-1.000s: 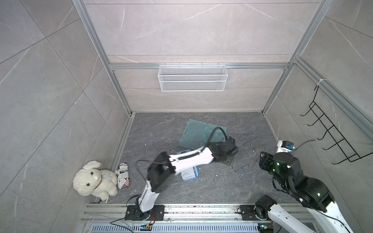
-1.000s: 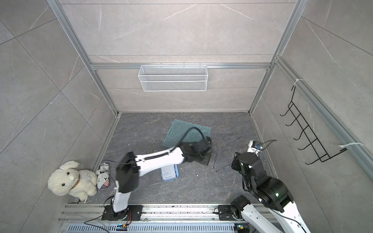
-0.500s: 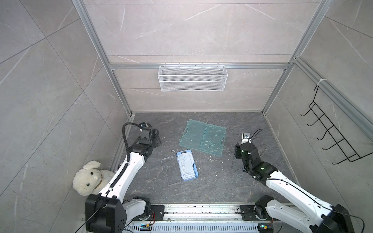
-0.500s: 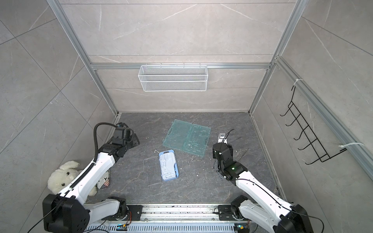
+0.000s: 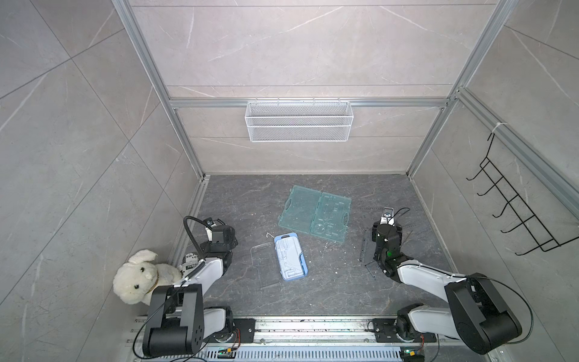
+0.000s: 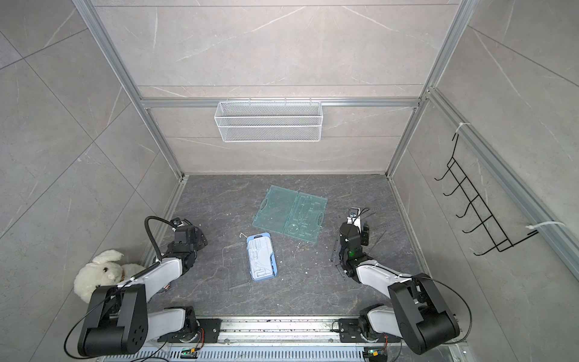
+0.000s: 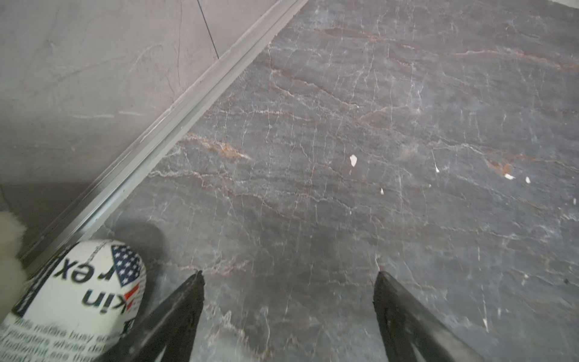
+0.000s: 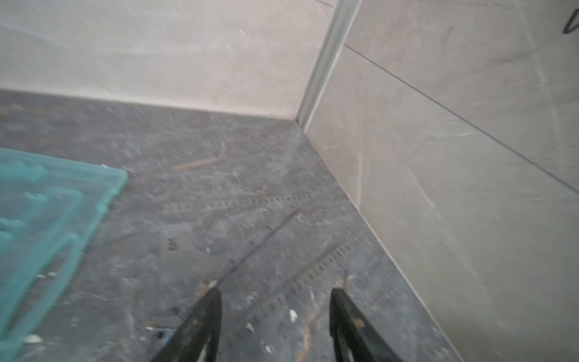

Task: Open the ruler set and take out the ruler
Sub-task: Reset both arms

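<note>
The ruler set's teal see-through case (image 5: 315, 214) (image 6: 289, 216) lies opened flat in the middle of the floor, and its corner (image 8: 47, 213) shows in the right wrist view. A clear ruler with black marks (image 5: 363, 244) (image 6: 334, 247) lies on the floor right of the case, beside my right arm. More clear rulers (image 8: 272, 228) lie just ahead of my right gripper (image 8: 275, 291), which is open and empty. My left gripper (image 7: 288, 275) hovers low over bare floor by the left wall, wide open and empty.
A blue tray (image 5: 289, 257) and a clear lid (image 5: 261, 266) lie in front of the case. A printed can (image 7: 78, 297) and a white plush rabbit (image 5: 141, 279) sit against the left wall. A wire basket (image 5: 297, 120) hangs on the back wall, a hook rack (image 5: 513, 216) on the right.
My left arm has pulled back from the case's right side to the left wall and its jaws have widened. My right arm has come down low over the rulers.
</note>
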